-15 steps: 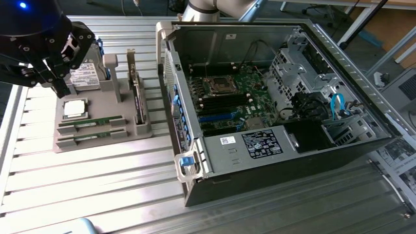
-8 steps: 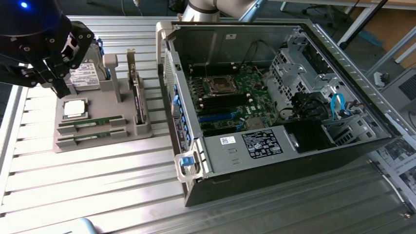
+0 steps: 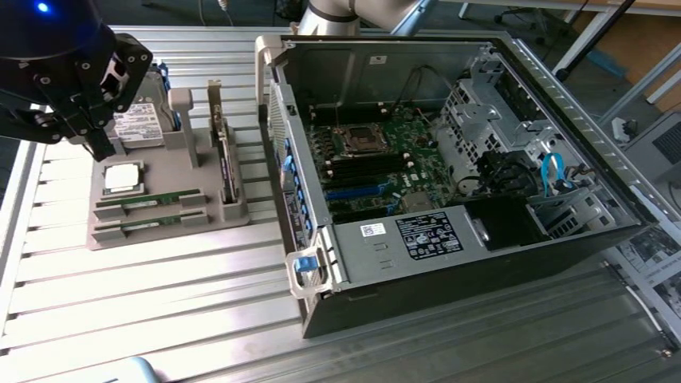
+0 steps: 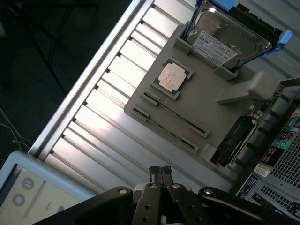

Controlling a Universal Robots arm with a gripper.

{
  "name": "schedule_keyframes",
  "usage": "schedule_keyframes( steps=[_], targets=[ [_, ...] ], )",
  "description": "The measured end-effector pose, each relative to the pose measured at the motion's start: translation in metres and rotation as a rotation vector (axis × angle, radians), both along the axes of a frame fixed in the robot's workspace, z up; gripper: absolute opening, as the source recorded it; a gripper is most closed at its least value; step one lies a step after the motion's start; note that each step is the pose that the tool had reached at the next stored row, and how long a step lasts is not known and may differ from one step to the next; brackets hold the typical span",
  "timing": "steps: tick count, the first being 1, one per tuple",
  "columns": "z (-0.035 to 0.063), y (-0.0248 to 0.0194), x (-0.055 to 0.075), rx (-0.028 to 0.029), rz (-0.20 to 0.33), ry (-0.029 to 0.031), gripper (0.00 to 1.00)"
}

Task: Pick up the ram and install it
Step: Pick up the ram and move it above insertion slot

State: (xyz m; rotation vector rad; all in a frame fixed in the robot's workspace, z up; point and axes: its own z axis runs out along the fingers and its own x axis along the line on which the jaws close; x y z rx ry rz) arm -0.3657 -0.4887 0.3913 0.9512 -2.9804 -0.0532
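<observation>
Gripper: the gripper (image 3: 102,144) hangs high by the near end of the grey holder (image 3: 171,239), fingers pointing down, well away from the hard drive (image 3: 139,124).
Fingers: pressed tight together with nothing between them; the wrist view has the gripper (image 4: 161,172) shut and empty.
Ram: the ram (image 3: 149,199) stands on edge in a slot of the holder, a thin green stick, untouched. A second stick (image 3: 149,226) sits in the next slot, just beside it.
Which way: from the fingertips the ram lies down, nearer than the silver chip (image 3: 123,177), which sits beyond it.
Long axis: it runs across the holder, toward the exterior view's right. In the wrist view the ram (image 4: 174,114) shows as a slanted line, so I'd judge the fingers are not squared to it.
Gap: near, but clearly apart, no contact.
Arm pose: wrist roughly vertical, looking down on the holder (image 4: 211,112).
Case: the open computer case (image 3: 447,263) lies on the exterior view's right, well apart from the gripper.
Stage: approach, I'd say; nothing picked up.
</observation>
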Motion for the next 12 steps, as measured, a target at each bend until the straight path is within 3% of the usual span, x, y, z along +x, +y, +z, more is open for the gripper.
schedule_keyframes(
  steps=[12],
  targets=[
    [0.0,0.0,0.0,-0.0005,0.072,0.0,0.11]
  ],
)
